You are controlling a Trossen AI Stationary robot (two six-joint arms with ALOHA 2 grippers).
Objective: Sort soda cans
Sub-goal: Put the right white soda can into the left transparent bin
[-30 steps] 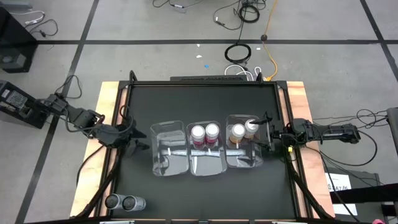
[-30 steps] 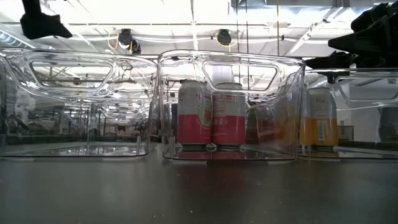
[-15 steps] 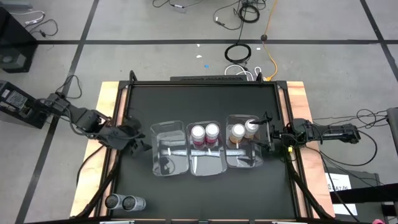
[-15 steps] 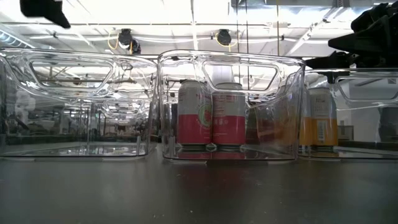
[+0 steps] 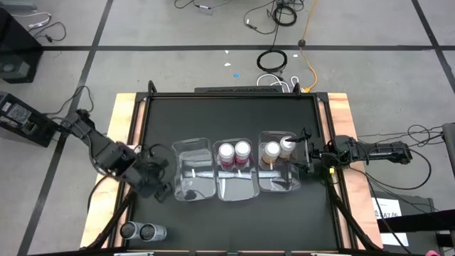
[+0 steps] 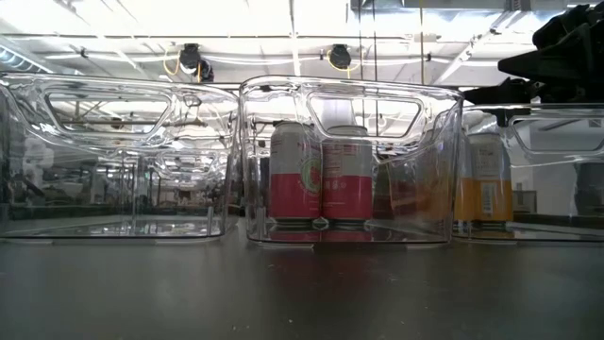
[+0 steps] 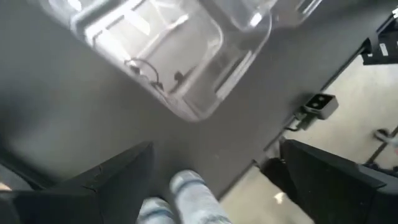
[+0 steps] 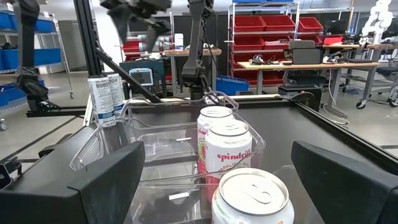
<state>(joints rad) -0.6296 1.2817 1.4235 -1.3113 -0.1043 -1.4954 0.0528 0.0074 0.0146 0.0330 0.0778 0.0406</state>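
Left hand (image 5: 158,179) released, fingers wide, over worktop (image 5: 234,114) near empty bin (image 5: 193,169) | silver cans (image 5: 141,232) upright at worktop's near-left corner, well apart from bins | you lower square over one can top, then close | red cans (image 5: 234,151) in middle bin | right hand (image 5: 304,158) released, waiting beside orange cans (image 5: 278,148).

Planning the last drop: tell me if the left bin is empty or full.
Empty. The high view shows the left bin holding no cans, and the low view shows only clear walls; both silver cans stand outside it.
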